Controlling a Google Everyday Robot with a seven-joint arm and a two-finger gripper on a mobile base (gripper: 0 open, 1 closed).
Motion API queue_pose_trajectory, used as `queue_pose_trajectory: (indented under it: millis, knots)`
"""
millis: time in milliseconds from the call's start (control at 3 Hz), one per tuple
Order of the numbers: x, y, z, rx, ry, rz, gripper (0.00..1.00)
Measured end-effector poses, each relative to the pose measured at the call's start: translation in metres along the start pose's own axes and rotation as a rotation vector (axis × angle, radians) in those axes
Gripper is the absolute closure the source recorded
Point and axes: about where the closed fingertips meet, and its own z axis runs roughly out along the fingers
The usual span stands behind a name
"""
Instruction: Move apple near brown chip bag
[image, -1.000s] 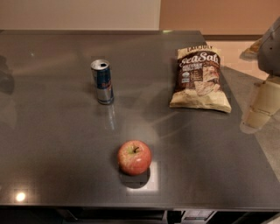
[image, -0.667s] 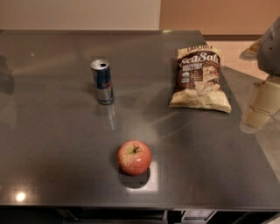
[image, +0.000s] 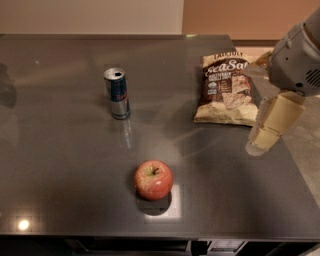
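The red apple (image: 153, 180) with yellowish patches sits on the dark grey table (image: 60, 150), near the front edge and just left of centre. The brown chip bag (image: 225, 90) lies flat at the back right, with white "Sea Salt" lettering facing up. My gripper (image: 261, 140) hangs at the right edge of the table, just right of the bag's lower corner and well to the right of the apple. It holds nothing that I can see.
A slim blue-and-silver drink can (image: 117, 93) stands upright at the back, left of the bag. The table's right edge runs just beside the gripper, with tan floor (image: 305, 145) beyond it.
The arm and gripper have shifted a little to the left, further over the table's right side. The apple, bag and can have not moved.
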Motion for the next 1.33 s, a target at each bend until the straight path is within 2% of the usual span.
queue_pose_trajectory:
  millis: [333,667,1000,1333]
  knots:
    - [-0.045,0.034,0.042,-0.087,-0.075,-0.121,0.00]
    - [-0.072,0.069,0.084,-0.164,-0.103,-0.225,0.00]
    - [-0.087,0.094,0.114,-0.226,-0.119,-0.289,0.00]
    - [-0.097,0.109,0.135,-0.255,-0.130,-0.324,0.00]
